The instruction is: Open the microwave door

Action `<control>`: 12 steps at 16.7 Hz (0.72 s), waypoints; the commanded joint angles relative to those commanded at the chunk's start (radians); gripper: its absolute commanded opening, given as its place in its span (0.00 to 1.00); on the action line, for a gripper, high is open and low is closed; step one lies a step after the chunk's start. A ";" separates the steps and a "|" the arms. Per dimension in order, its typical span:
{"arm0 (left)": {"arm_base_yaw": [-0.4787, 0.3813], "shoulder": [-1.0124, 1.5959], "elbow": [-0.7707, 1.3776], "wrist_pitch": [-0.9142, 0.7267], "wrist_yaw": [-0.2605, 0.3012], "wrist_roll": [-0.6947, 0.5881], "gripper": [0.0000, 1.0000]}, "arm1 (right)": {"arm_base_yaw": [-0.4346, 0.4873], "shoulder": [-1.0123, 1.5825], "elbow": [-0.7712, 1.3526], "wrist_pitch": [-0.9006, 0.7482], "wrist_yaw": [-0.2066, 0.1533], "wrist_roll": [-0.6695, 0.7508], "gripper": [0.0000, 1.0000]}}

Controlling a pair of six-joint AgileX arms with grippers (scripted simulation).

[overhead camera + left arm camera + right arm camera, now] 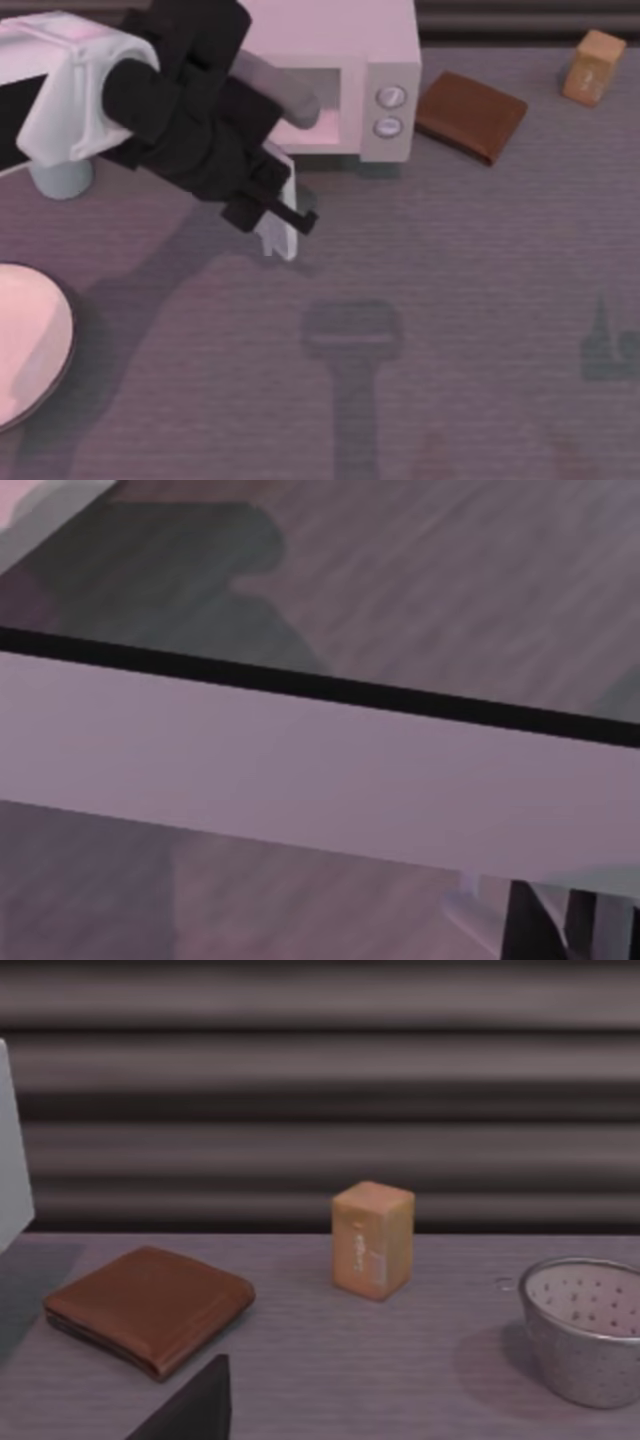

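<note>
The white microwave (385, 60) stands at the back middle of the table, and its pale cavity (322, 100) is exposed. The microwave door (281, 238) stands swung out toward the table's front, seen edge-on as a narrow white slab. My left gripper (292, 216) is at the door's free edge, its dark fingers (528, 928) both on one side of it. In the left wrist view the door (300, 760) fills the frame as a broad white band with a black rim. My right gripper (197, 1412) shows only as a dark tip and is out of the top view.
A brown wallet (470, 115) lies right of the microwave, with a yellow box (594, 66) beyond it at the back right. A metal colander (585, 1330) sits right of the box. A pale plate (25, 340) is at the left edge, and a light cup (60, 178) is behind it.
</note>
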 joint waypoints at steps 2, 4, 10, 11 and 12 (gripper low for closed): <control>0.021 -0.015 -0.017 -0.007 0.026 0.049 0.00 | 0.000 0.000 0.000 0.000 0.000 0.000 1.00; 0.040 -0.029 -0.030 -0.012 0.049 0.093 0.00 | 0.000 0.000 0.000 0.000 0.000 0.000 1.00; 0.051 -0.039 -0.037 -0.014 0.062 0.117 0.00 | 0.000 0.000 0.000 0.000 0.000 0.000 1.00; 0.051 -0.039 -0.037 -0.014 0.062 0.117 0.00 | 0.000 0.000 0.000 0.000 0.000 0.000 1.00; 0.051 -0.039 -0.037 -0.014 0.062 0.117 0.00 | 0.000 0.000 0.000 0.000 0.000 0.000 1.00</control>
